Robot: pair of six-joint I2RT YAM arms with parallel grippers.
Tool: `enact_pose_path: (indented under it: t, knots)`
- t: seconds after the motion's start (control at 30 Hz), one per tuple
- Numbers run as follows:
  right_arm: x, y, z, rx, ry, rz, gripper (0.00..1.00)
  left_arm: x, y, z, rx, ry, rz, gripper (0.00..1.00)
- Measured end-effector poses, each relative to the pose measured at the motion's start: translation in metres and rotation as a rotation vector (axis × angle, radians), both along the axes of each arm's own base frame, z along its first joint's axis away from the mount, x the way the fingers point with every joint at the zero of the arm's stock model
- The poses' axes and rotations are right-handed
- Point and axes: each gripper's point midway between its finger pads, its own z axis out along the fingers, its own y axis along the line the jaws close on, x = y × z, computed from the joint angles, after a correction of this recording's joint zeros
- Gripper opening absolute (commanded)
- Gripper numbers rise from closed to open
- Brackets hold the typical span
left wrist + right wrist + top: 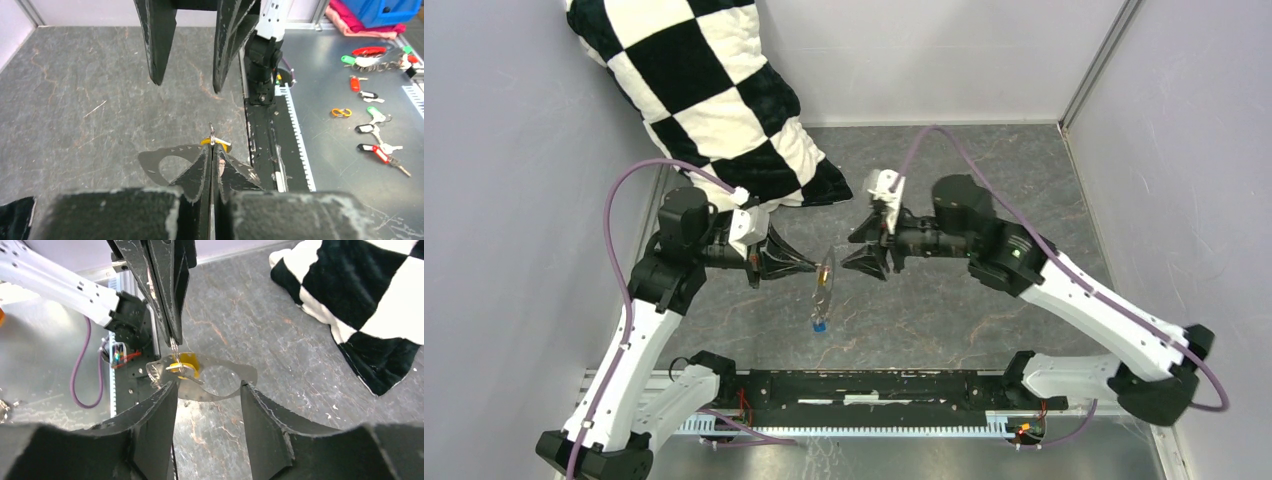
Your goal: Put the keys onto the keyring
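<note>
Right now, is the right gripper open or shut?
Open: the right gripper shows a wide gap between its fingers in both wrist views.

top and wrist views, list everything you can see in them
table: one, grey marbled, under both arms
cushion: one, black and white checks, far left corner
keyring: one, grey loop, between the two arms
yellow key: one, yellow head, on the loop by the left jaws
blue key: one, blue head, at the loop's near end
bench: one, bare metal, beside the table
spare keys: several, red, green and black tags, on the bench
clip: one, orange, on the bench
bin: one, blue, far end of the bench
cloth: one, pink, by the bin
left arm: one, white and black, jaws shut on the loop by the yellow key
right arm: one, white and black, jaws open just short of the loop
</note>
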Motion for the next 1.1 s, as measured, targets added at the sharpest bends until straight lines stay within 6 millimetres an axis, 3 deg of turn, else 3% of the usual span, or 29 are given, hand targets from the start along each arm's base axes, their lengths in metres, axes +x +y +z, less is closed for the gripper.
enact_pose_path:
  t: [0.13, 0.37, 0.67, 0.97, 1.1]
  knots:
    - [-0.005, -0.016, 0.006, 0.132, 0.037, -0.028, 0.59, -0.004, -0.003, 0.009, -0.056, 0.006, -0.012, 0.02]
    - [-0.014, -0.004, -0.004, 0.288, 0.172, 0.008, 0.57, -0.011, -0.004, 0.029, -0.106, -0.03, -0.036, 0.02]
    - [-0.025, 0.006, 0.016, 0.446, 0.244, 0.087, 0.51, -0.016, -0.003, 0.037, -0.123, -0.054, -0.048, 0.02]
    - [-0.029, 0.011, 0.026, 0.493, 0.275, 0.132, 0.42, -0.016, -0.003, 0.039, -0.127, -0.069, -0.047, 0.02]
    - [-0.029, 0.014, 0.021, 0.486, 0.295, 0.139, 0.31, -0.017, -0.002, 0.04, -0.129, -0.075, -0.045, 0.02]
